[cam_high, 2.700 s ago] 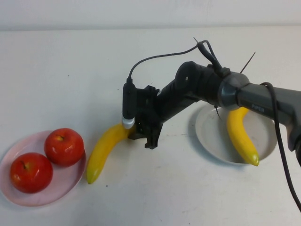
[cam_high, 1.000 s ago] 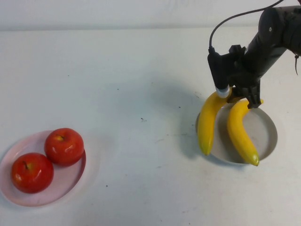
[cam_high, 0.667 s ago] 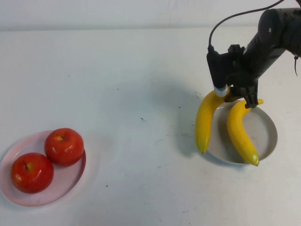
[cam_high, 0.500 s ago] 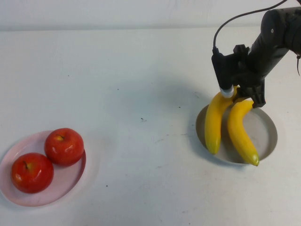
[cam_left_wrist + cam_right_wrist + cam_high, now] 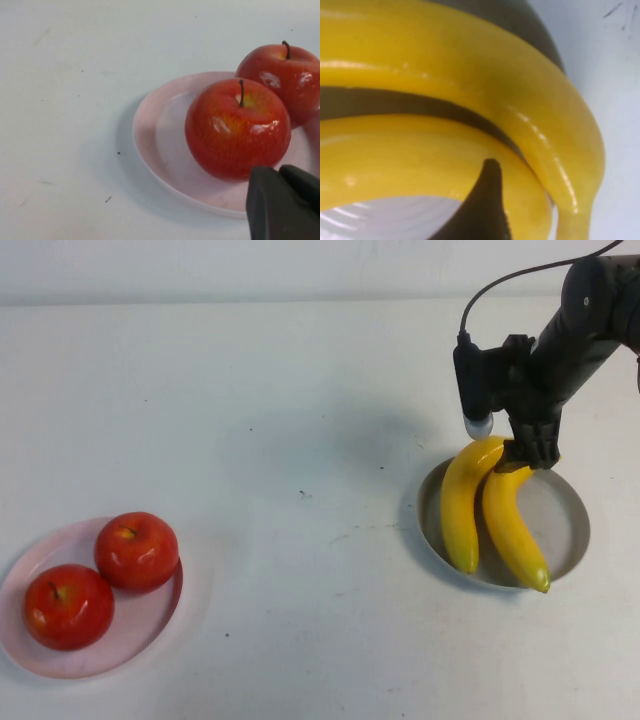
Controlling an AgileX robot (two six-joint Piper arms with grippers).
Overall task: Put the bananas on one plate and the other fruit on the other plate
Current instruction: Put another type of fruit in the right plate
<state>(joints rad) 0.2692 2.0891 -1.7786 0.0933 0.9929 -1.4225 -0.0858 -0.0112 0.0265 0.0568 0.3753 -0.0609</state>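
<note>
On the grey plate (image 5: 570, 530) lie both bananas (image 5: 462, 505), right gripper (image 5: 505, 440) released above their stems; apples (image 5: 136, 551) occupy the pink plate (image 5: 30, 562); left gripper (image 5: 282, 202) clenched. No legible writing.

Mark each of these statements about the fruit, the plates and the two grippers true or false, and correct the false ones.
1. Both bananas lie in the grey plate. True.
2. One apple sits on the bare table. False: both apples are on the pink plate.
3. The right gripper is at the far ends of the bananas, above the grey plate's far rim. True.
4. The right gripper is clamped shut on a banana. False: it is open.
5. The left gripper holds an apple. False: it is shut and empty, beside the pink plate.
</note>
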